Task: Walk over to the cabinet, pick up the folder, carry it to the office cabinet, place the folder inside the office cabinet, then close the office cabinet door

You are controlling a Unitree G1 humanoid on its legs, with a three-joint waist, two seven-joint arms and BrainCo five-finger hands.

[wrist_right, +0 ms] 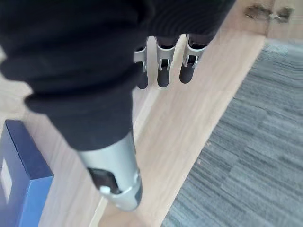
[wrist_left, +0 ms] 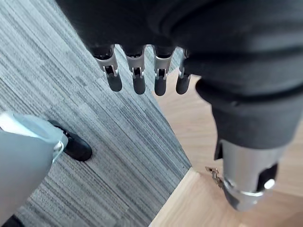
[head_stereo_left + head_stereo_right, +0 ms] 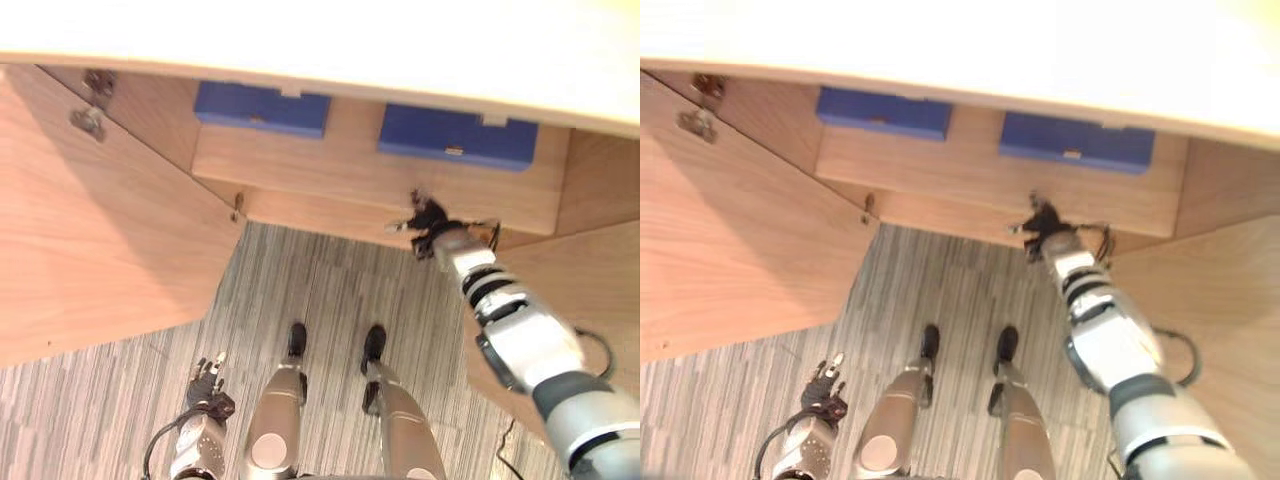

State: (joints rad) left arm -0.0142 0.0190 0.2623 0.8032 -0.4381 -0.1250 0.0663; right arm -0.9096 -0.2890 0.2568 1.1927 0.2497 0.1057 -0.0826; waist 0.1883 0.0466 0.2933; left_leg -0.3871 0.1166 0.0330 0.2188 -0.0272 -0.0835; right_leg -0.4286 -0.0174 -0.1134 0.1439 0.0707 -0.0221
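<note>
Two blue folders lie on the shelf inside the open wooden cabinet: one on the left [image 3: 262, 108] and one on the right [image 3: 458, 136]. My right hand [image 3: 430, 228] reaches out below the right folder, at the front edge of the cabinet's lower board, and holds nothing. In the right wrist view its fingers [image 1: 163, 75] are straight over the wooden board, with a blue folder [image 1: 19, 175] off to one side. My left hand [image 3: 208, 385] hangs low at my left side over the carpet, and its fingers [image 2: 138, 78] are straight and empty.
The cabinet's left door [image 3: 90, 230] swings wide open towards me, and the right door [image 3: 590, 290] stands open beside my right arm. The pale cabinet top [image 3: 400, 50] runs across the upper part. Striped grey carpet [image 3: 320, 290] covers the floor between the doors.
</note>
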